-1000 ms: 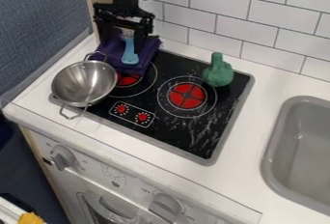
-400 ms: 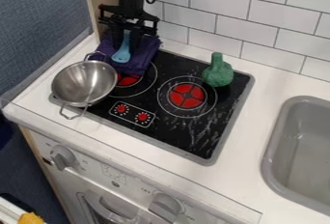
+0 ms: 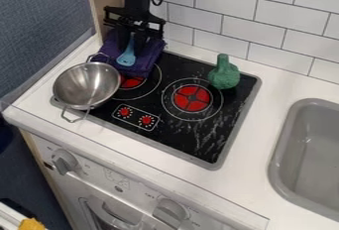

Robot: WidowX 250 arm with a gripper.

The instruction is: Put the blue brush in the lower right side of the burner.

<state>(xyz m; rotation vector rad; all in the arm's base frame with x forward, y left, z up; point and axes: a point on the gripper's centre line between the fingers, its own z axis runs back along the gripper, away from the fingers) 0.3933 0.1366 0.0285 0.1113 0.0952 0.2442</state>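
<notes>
The blue brush [image 3: 126, 58] is over the purple cloth [image 3: 151, 54], at eleven o'clock of the stove [image 3: 187, 147]. Its handle goes up to the gripper [image 3: 131, 44], I think for easy lifting; whether the jaws are closed on it, I cannot tell. The metal bowl [image 3: 86, 86] limits the nine o'clock edge, the green vegetable [image 3: 224, 75] two o'clock; toward five should be enough room.

I see the blue brush [image 3: 126, 59], pale, rounded head low, narrow handle up, tilted, over the purple cloth [image 3: 149, 55] at the burner's [image 3: 198, 147] upper left corner, the burner black, flat, red-centred rings, red dials, between the counter's [image 3: 255, 182] upper and lower edges
</notes>
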